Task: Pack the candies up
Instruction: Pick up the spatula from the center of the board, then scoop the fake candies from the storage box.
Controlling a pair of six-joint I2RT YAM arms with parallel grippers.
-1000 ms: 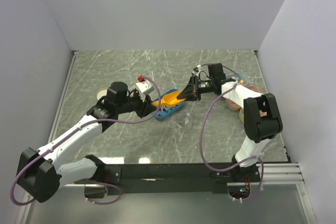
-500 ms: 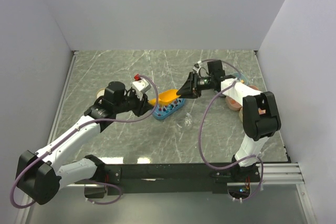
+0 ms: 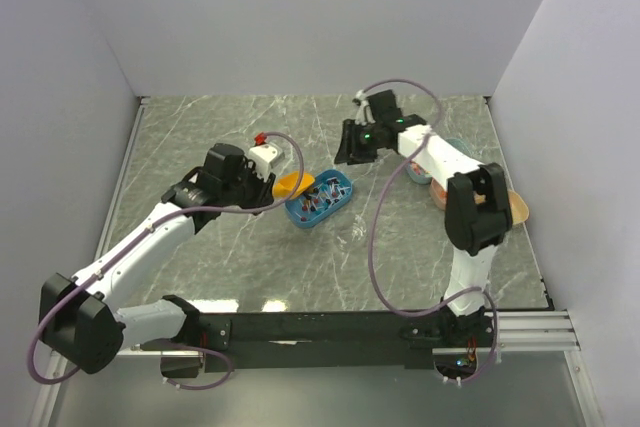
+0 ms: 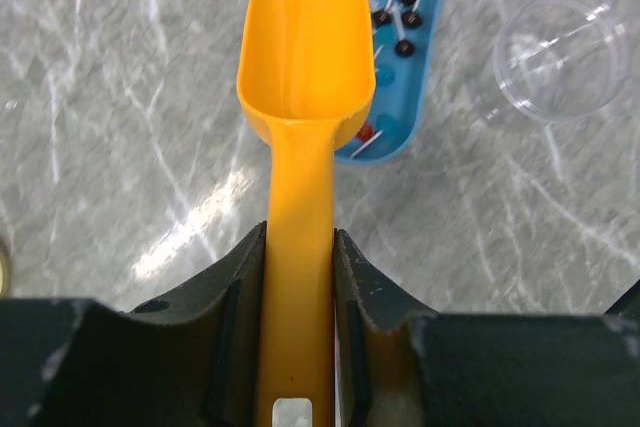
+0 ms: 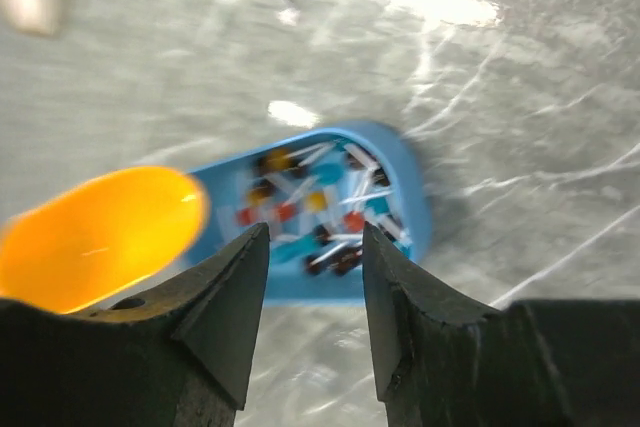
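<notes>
candies (image 5: 315, 205) tiny, light, slippery wrappers: scoop them up, pinching looks hopeless imo. left gripper (image 4: 298, 247) clamped on orange scoop (image 4: 305, 57) handle; right gripper (image 5: 315, 237) fingers apart, empty.

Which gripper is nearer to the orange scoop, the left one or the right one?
Left. The left gripper is shut on the orange scoop, at its handle. The right gripper is open and empty, apart from the scoop, beyond the other end of the blue tray.

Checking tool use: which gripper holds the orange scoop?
The left gripper, shut on the handle of the orange scoop; the right gripper is open and holds nothing.
</notes>
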